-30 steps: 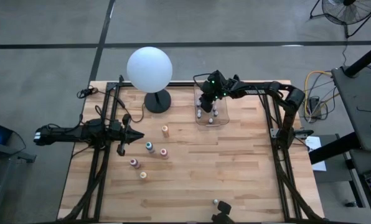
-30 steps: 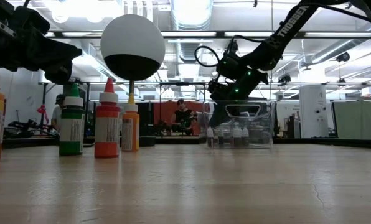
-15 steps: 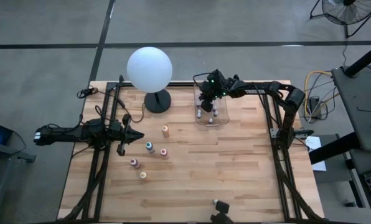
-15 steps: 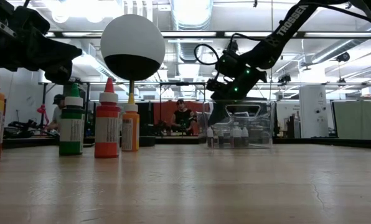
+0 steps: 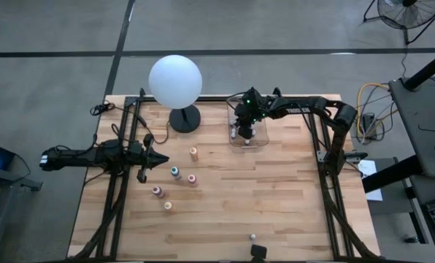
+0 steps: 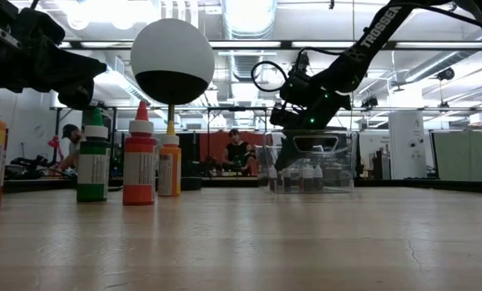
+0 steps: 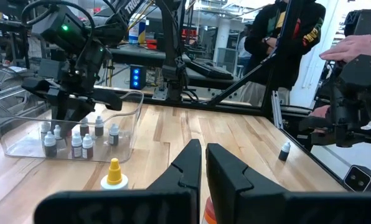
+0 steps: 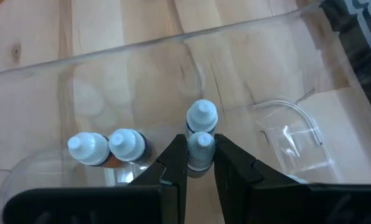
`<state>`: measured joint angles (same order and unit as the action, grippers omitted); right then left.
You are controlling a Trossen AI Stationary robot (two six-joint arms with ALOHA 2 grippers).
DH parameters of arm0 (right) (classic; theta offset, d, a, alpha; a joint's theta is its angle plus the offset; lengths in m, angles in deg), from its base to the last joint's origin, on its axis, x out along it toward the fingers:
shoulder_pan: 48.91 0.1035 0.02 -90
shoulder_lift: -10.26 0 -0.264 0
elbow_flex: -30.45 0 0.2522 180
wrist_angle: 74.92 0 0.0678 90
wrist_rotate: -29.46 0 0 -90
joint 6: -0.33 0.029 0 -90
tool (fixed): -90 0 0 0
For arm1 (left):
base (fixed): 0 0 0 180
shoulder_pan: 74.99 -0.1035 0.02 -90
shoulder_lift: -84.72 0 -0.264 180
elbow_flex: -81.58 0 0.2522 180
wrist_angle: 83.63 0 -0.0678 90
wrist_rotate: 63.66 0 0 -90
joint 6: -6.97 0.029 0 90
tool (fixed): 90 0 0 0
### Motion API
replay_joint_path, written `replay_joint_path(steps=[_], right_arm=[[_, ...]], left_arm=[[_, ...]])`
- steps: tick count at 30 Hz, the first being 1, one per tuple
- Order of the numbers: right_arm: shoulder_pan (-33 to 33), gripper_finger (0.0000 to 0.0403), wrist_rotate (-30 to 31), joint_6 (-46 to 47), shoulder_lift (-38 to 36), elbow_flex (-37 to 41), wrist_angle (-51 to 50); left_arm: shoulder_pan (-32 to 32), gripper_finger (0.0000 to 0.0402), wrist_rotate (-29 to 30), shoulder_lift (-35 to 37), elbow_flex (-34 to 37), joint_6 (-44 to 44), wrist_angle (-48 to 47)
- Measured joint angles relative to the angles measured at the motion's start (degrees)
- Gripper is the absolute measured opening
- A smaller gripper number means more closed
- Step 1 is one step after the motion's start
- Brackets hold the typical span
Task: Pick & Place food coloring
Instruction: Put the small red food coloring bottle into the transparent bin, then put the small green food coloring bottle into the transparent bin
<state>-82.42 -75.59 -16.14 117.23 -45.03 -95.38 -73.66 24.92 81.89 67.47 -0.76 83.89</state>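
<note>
The right gripper (image 8: 201,163) holds 1 small bottle (image 8: 200,151) over the bin (image 5: 236,140), several already inside, 5 colored bottles (image 5: 174,173) left on the counter (image 5: 276,197).

I see R pincer (image 6: 293,149) low in clear bin (image 6: 338,166) w/ small bottles (image 6: 306,176); big bottles (image 6: 140,158) at left on counter (image 6: 265,242).

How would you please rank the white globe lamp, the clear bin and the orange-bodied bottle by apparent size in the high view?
1. White globe lamp
2. Clear bin, slightly smaller, though the lamp stands nearer the camera
3. Orange-bodied bottle, far smallest
</note>
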Motion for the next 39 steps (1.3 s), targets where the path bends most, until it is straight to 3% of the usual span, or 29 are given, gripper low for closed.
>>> replay_joint_path(steps=[20, 39], right_arm=[[0.63, 0.0077, 0.0, 2.73, -0.09, 1.48, 0.11], [0.66, 0.0155, 1.8, 4.76, -4.96, 1.42, -2.31]], left_arm=[[-0.01, 0.0, -0.01, 0.0, 0.0, 0.0, 0.0], [-0.01, 0.0, -0.01, 0.0, -0.01, 0.0, 0.0]])
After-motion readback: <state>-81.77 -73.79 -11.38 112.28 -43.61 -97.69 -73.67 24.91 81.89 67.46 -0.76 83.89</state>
